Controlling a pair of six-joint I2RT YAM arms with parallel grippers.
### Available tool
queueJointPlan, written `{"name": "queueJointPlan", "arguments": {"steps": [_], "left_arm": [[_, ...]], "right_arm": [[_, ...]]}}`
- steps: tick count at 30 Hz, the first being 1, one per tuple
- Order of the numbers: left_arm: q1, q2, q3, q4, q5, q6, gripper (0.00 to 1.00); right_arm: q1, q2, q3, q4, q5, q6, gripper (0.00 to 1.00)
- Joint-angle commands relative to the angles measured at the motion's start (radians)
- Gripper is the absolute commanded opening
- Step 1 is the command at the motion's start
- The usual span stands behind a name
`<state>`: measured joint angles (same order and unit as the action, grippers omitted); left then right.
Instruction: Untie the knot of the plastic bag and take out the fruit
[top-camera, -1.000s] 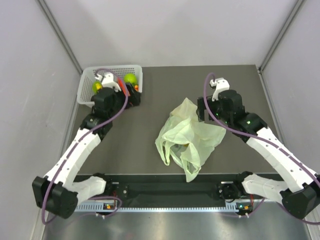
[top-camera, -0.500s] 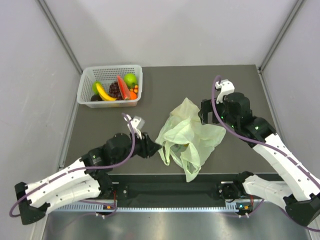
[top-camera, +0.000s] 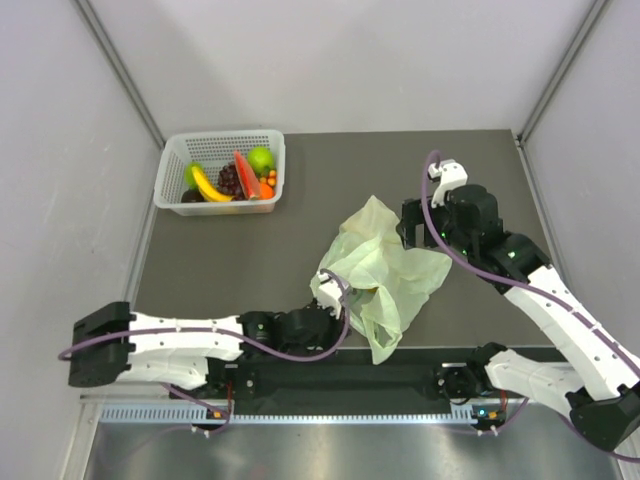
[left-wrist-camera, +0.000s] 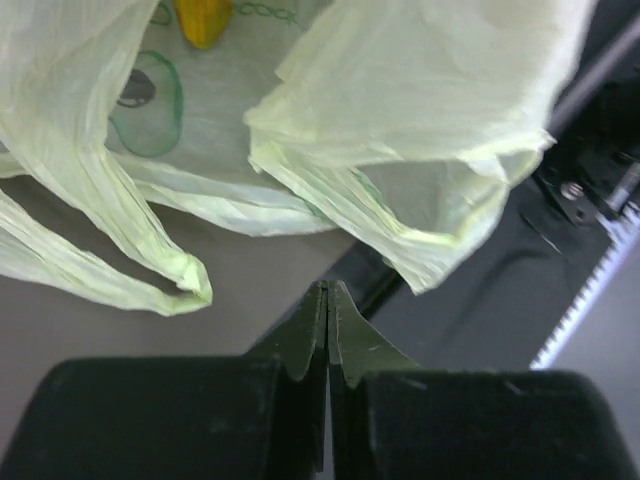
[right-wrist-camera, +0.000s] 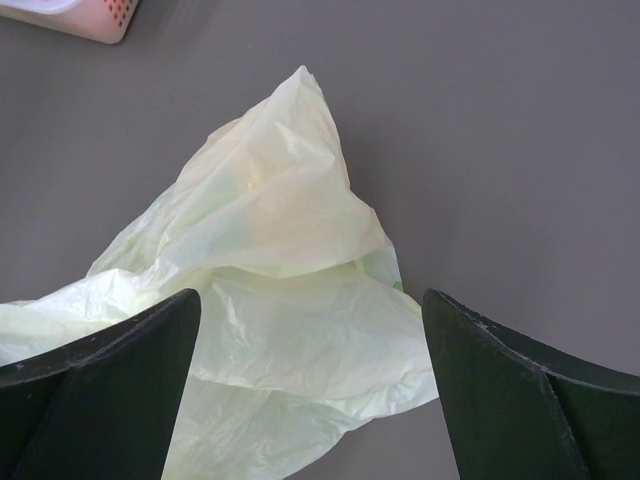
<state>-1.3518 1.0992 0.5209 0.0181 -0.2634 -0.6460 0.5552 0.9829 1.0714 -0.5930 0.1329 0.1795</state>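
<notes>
The bag (top-camera: 385, 270) lies untied. Most fruit (top-camera: 235, 178) is in the basket (top-camera: 170, 165) at eleven o'clock, with one yellow piece (left-wrist-camera: 203, 18) left inside. My left jaws are shut and empty, my right jaws wide open.

A white lattice basket (top-camera: 172, 168) sits on the tabletop's (top-camera: 340, 175) far left corner. In the basket's middle lies a dark grape bunch (top-camera: 229, 180) (a light green apple (top-camera: 261, 158) in its far right corner).
</notes>
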Motion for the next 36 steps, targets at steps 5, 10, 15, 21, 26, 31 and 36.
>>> {"name": "queueJointPlan", "arguments": {"steps": [5,10,15,21,26,31,36], "left_arm": [[-0.004,0.221,0.145,0.135,-0.273,0.009,0.00],[0.031,0.318,0.185,0.180,-0.381,0.019,0.00],[0.152,0.372,0.191,0.212,-0.369,0.025,0.00],[0.227,0.380,0.206,0.278,-0.361,0.092,0.00],[0.276,0.427,0.257,0.266,-0.372,0.118,0.00],[0.318,0.445,0.281,0.302,-0.352,0.146,0.17],[0.353,0.481,0.361,0.292,-0.309,0.201,0.38]], "right_arm": [[-0.012,-0.001,-0.016,0.050,-0.018,-0.002,0.93],[-0.014,0.033,-0.010,0.065,-0.027,-0.011,0.97],[-0.014,0.054,-0.001,0.073,-0.039,-0.014,0.98],[-0.012,0.074,-0.002,0.085,-0.047,-0.020,1.00],[-0.014,0.111,0.012,0.088,-0.053,-0.026,1.00],[-0.015,0.126,0.010,0.093,-0.059,-0.035,1.00],[-0.020,0.131,0.012,0.096,-0.067,-0.037,1.00]]}}
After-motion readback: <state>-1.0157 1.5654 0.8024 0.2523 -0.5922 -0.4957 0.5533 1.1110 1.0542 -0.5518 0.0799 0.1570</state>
